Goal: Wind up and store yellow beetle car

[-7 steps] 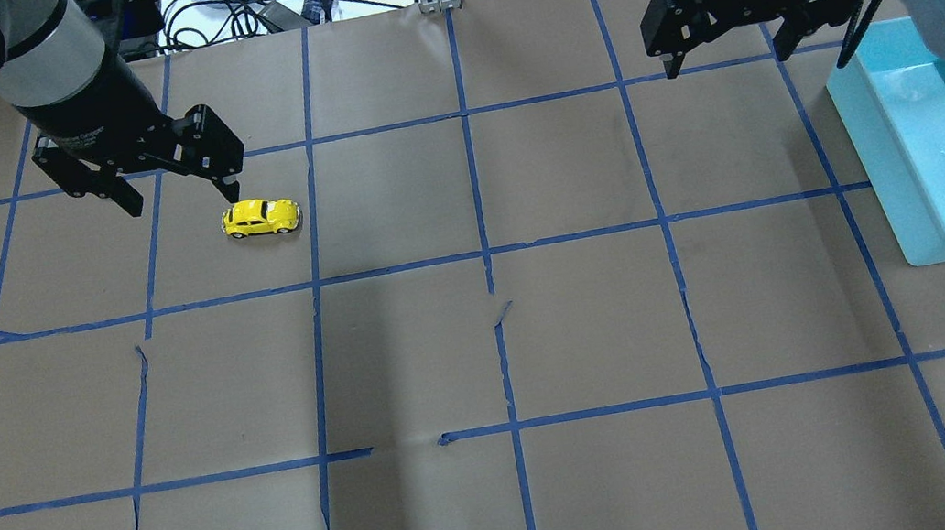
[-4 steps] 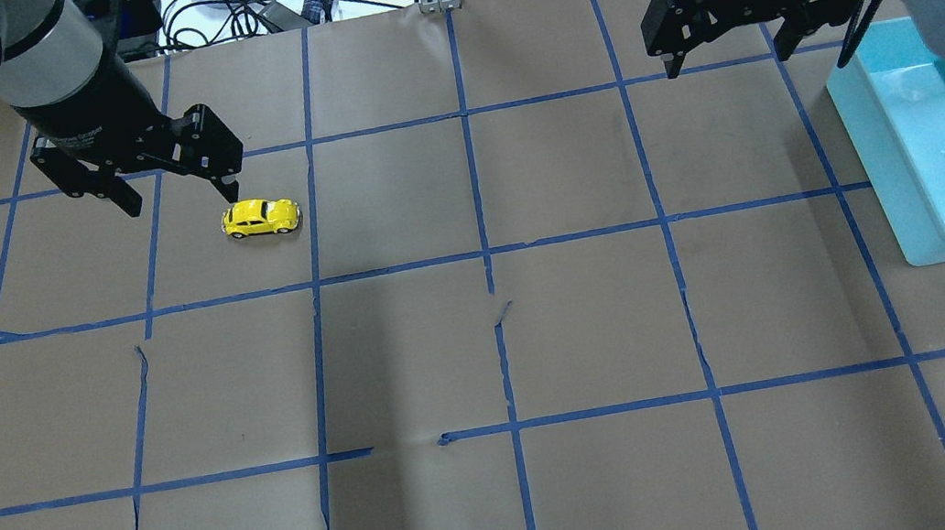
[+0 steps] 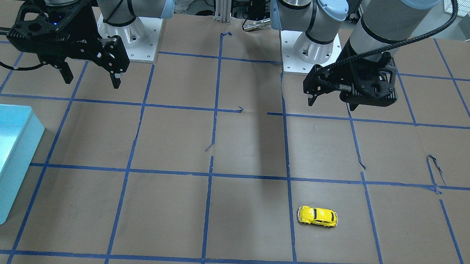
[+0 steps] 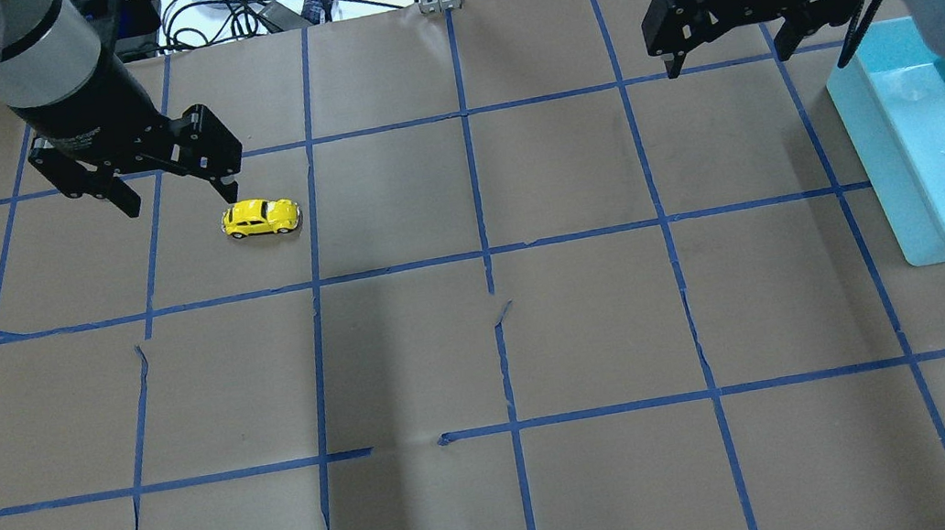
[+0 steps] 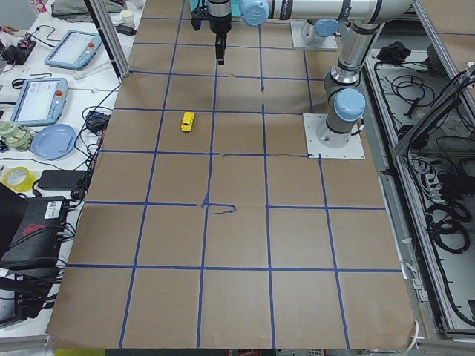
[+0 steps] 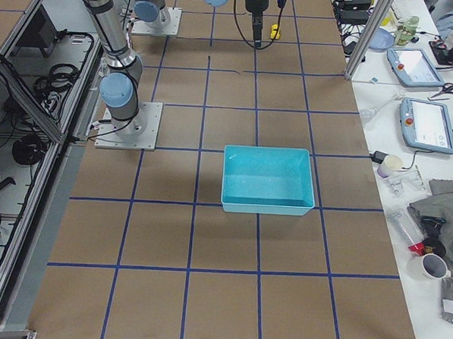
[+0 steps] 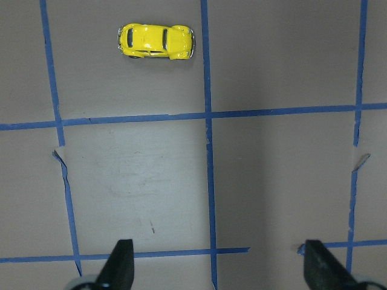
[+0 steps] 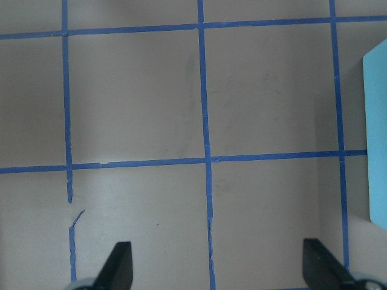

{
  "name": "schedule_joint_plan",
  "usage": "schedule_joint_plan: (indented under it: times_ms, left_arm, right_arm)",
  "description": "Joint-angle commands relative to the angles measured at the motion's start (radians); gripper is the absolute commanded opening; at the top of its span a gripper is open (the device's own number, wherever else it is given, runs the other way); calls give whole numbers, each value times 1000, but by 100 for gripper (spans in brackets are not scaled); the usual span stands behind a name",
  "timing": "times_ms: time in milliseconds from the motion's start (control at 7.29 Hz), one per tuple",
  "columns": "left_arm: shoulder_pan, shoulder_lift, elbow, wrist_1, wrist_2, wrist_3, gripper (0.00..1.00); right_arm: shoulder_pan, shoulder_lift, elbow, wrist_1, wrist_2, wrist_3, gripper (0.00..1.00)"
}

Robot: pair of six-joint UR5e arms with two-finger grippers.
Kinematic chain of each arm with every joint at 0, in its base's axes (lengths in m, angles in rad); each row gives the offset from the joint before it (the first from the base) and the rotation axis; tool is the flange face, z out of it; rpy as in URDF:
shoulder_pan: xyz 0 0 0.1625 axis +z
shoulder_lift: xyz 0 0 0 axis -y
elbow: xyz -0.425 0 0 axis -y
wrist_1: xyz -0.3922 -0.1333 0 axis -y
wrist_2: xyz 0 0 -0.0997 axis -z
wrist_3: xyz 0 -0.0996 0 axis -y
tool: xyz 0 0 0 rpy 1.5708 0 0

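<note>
Left gripper [image 4: 183, 201] first: it hangs above the brown paper table [image 4: 592, 322] at the far-left end of the overhead view, jaws spread wide and holding nothing. Its wrist cam shows both fingertips [image 7: 121, 266] at the bottom edge with just paper between them.

Next over is the yellow beetle car [image 4: 262, 218]. It sits on its wheels inside 1 square of the blue tape grid [image 4: 485, 254], lengthways across the table, close to the tape line on its right. From overhead it looks like it's right under the gripper's inner finger. The front cam says otherwise: the gripper is up off the table and nearer the robot base, so they're apart and not touching. The wrist cam agrees, with the car up at the top of the frame, well away from the fingertips.

Over on the right side, the right gripper [image 4: 726, 65] hovers above the paper, also opened wide and gripping nothing. Just beside it, at the overhead view's right edge, sits a turquoise bin [image 4: 873, 153].
</note>
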Motion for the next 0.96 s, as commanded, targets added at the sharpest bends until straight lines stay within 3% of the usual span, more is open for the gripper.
schedule_joint_plan:
  times_ms: [0, 824]
  left_arm:
    - [1, 0, -2, -1, 3, 0, 100]
    - [1, 11, -8, -6, -9, 0, 100]
  right_arm:
    - [0, 0, 0, 0, 1, 0, 100]
    - [1, -2, 0, 0, 0, 0, 100]
